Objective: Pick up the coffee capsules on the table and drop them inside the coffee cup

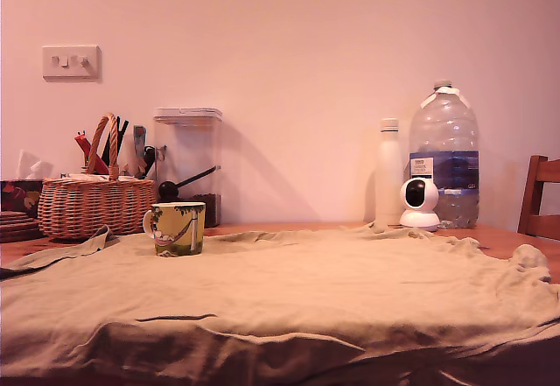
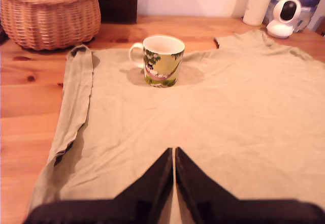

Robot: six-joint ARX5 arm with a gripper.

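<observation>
The coffee cup (image 1: 178, 228) is a yellow-green mug with a drawn picture and a pale handle, standing upright on an olive cloth (image 1: 289, 290) on the exterior view's left. The wrist view looks down into its pale, empty-looking inside, coffee cup (image 2: 163, 60). My gripper (image 2: 174, 152) shows only in the wrist view. Its two dark fingers (image 2: 158, 181) are pressed together, shut, with nothing visible between them. It hangs over bare cloth, well short of the cup. The coffee capsules are out of view in both frames.
Behind the cup stand a wicker basket (image 1: 96, 204) with utensils, a clear lidded canister (image 1: 189, 163) and a black scoop (image 1: 179, 185). On the exterior view's right are a white bottle (image 1: 388, 174), a small white camera (image 1: 419, 204), a large water bottle (image 1: 444, 154) and a chair (image 1: 541, 198).
</observation>
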